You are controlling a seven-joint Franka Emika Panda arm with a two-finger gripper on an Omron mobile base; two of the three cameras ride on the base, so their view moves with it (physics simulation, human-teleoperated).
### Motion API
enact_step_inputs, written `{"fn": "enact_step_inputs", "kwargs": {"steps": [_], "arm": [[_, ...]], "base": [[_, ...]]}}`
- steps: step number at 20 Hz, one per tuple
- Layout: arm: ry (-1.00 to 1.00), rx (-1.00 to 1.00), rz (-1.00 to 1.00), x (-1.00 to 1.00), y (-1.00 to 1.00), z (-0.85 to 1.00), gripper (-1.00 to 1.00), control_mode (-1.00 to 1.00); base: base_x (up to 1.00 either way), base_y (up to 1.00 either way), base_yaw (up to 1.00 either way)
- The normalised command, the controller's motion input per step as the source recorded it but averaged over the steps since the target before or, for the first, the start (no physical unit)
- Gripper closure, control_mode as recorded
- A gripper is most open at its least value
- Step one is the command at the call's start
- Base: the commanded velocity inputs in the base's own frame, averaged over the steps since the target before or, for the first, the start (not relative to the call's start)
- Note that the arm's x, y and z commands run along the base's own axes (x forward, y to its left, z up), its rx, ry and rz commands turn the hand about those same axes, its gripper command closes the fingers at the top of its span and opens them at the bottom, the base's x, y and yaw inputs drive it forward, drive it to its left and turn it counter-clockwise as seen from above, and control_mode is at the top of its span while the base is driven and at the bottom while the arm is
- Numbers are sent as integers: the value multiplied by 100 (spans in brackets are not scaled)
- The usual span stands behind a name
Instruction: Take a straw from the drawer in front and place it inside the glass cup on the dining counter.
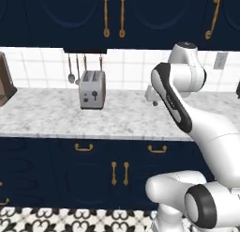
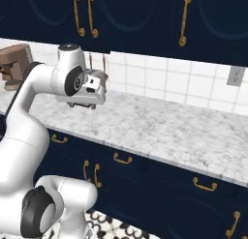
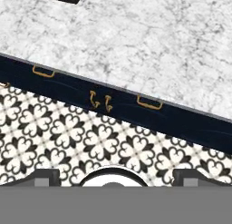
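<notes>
The gripper point(image 3: 116, 175) hangs high above the floor in front of the marble worktop point(image 1: 56, 116), jaws spread wide, holding nothing. The closed drawer point(image 3: 149, 103) lies at 12 o'clock from the fingertips point(image 3: 45, 175), shown by its gold handle.

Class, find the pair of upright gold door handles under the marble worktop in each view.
Left base view: pair of upright gold door handles, lower centre.
Right base view: lower left.
Hand view: centre, tilted.
Shared landmark: grey-white marble worktop.
</notes>
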Motion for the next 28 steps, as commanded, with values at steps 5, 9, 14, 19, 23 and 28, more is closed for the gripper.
{"fn": "enact_step_inputs", "kwargs": {"steps": [5,9,14,19,23,28], "arm": [[0,0,0,0,0,0,-100,100],[0,0,0,0,0,0,-100,100],[0,0,0,0,0,0,-100,100],[0,0,0,0,0,0,-100,100],[0,0,0,0,0,0,-100,100],[0,0,0,0,0,0,-100,100]], "base": [[-29,58,8],[0,80,-22],[2,81,-43],[18,63,-58],[15,60,-62],[21,68,-57]]}}
